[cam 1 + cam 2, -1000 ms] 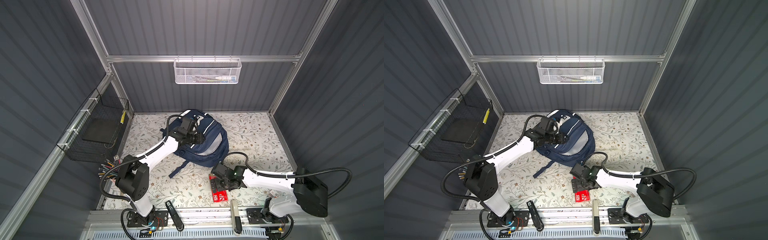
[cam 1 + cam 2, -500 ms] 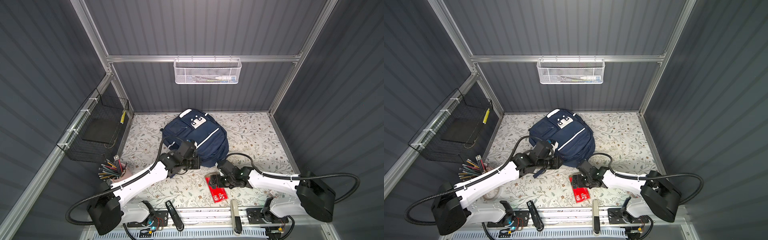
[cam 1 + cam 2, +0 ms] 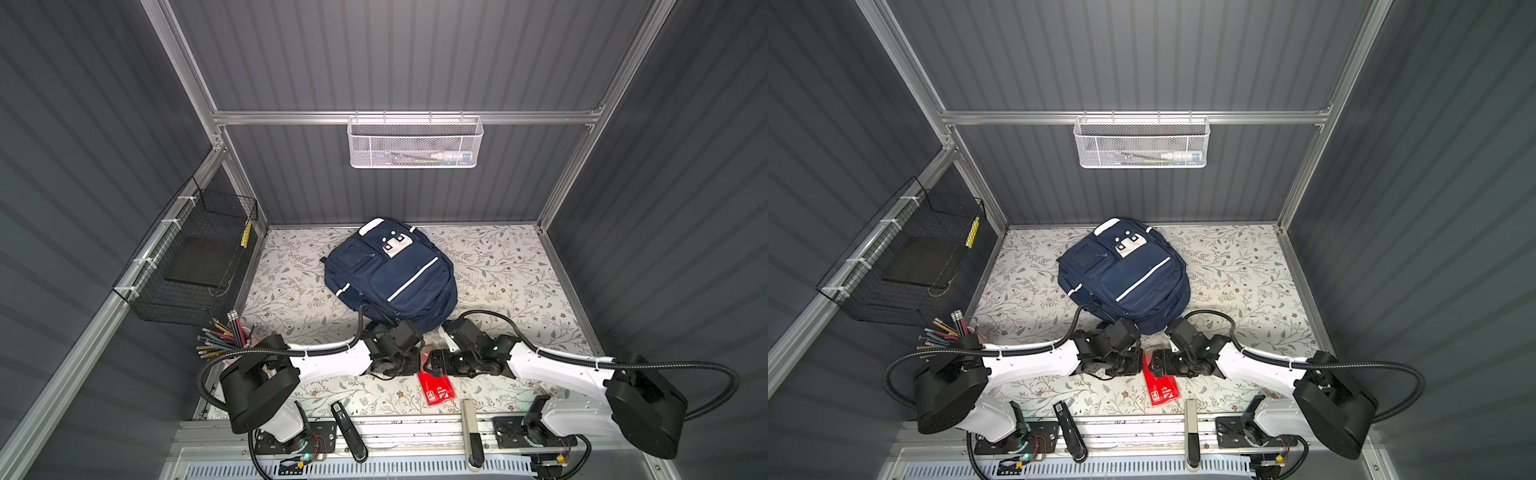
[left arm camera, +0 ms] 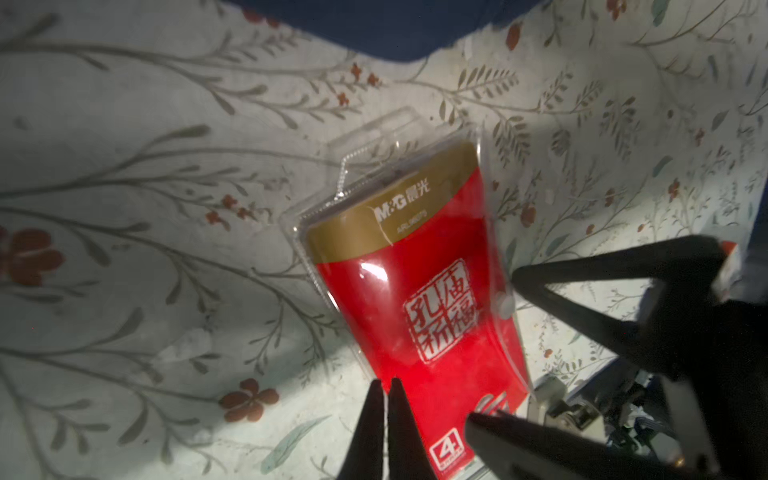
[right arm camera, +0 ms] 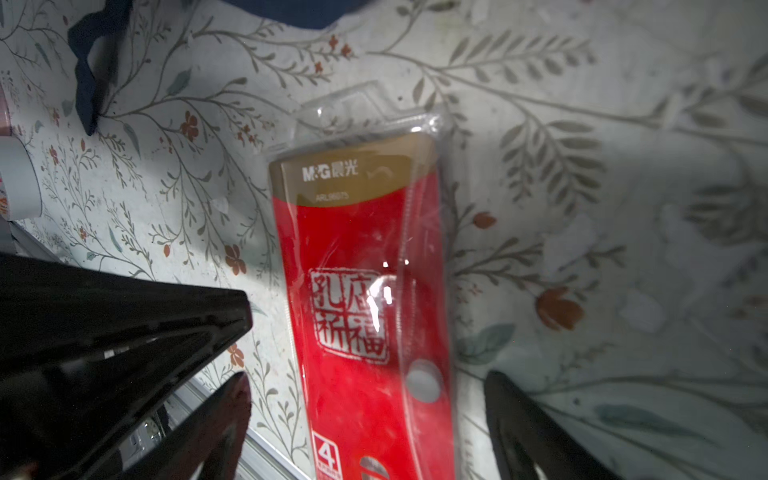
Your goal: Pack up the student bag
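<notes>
While the left claw [image 4: 384, 401] sits pinched shut, empty, beside the red packet [image 5: 357, 291] by the tabletop's [image 3: 498, 270] near edge, the right claw [image 5: 368, 384] gapes astride it.

White arms [image 3: 328, 359], black joints [image 3: 259, 384], cables [image 3: 484, 312]

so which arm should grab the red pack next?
Right. The right gripper is open, its fingers either side of the red pack. The left gripper is shut at the pack's edge and would likely have to open first.
</notes>
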`<state>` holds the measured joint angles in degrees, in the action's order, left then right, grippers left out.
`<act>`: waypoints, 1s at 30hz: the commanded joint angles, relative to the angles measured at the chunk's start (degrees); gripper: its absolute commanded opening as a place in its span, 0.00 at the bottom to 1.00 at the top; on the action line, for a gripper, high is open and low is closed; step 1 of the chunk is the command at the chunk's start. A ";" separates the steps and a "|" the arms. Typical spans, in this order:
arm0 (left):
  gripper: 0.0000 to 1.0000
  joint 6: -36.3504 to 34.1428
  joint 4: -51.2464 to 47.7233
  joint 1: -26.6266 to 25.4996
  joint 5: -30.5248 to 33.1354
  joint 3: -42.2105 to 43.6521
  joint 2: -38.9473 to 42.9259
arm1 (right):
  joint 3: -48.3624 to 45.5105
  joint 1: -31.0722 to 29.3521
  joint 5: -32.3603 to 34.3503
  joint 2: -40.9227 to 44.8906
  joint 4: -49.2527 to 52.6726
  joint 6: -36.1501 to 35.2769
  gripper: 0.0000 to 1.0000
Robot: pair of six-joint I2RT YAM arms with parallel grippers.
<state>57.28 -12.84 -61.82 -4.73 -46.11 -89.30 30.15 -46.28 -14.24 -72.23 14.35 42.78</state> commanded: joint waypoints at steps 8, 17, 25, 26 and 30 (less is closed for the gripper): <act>0.01 1.98 0.73 -0.40 -2.15 -0.53 -5.85 | -5.96 1.46 -7.76 -2.11 -0.17 -2.88 0.83; 0.01 -0.85 -0.42 -0.32 -1.23 -3.01 -10.75 | -8.27 2.22 -13.18 -5.08 -11.48 -1.19 0.71; 0.01 -3.05 -5.11 -0.32 3.59 -4.85 -9.78 | -10.02 5.35 -13.12 -0.91 -11.12 -0.89 0.35; 0.01 -3.11 -5.15 -0.32 3.46 -5.03 -9.77 | -9.55 5.41 -12.65 -0.90 -10.41 -1.12 0.31; 0.01 -3.87 -6.07 -0.27 4.45 -5.71 -8.74 | -7.38 5.72 -8.69 2.37 -5.53 -0.62 0.15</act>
<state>55.37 -13.28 -62.17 -3.18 -51.48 -97.23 21.74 -40.93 -27.31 -71.83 1.52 42.39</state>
